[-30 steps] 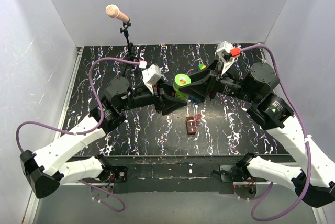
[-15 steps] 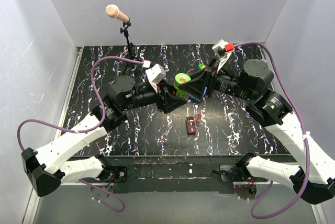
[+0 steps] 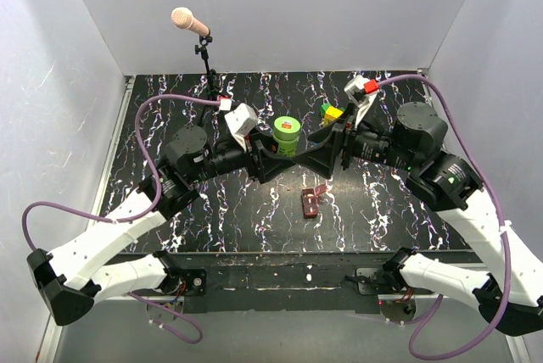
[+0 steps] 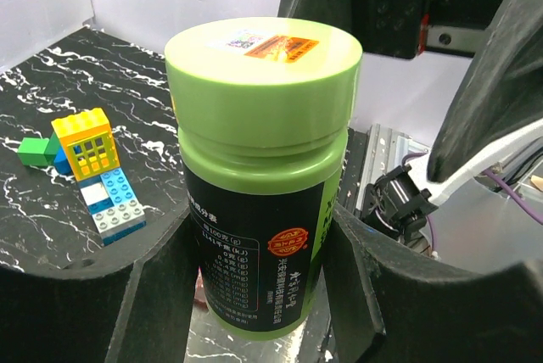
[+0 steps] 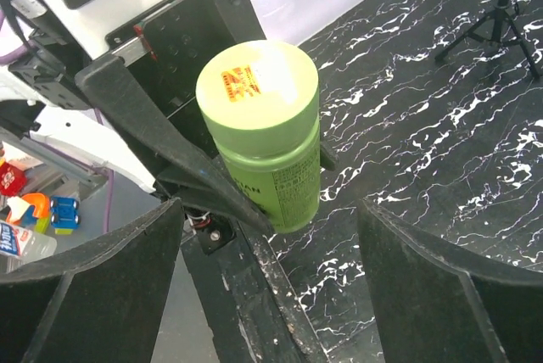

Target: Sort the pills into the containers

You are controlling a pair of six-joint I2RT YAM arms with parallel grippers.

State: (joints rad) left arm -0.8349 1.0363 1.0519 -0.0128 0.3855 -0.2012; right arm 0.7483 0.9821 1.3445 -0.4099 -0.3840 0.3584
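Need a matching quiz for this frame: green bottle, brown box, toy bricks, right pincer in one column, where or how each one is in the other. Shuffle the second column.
Things
1. green bottle
2. brown box
3. toy bricks
4. right pincer

States
A. open, fingers apart from the bottle
B. lying on the table, toward its near edge
C. upright, clamped in the left pincer
D. on the table toward the back, right of the bottle in the top view

Pairs: 1-C, 2-B, 3-D, 4-A
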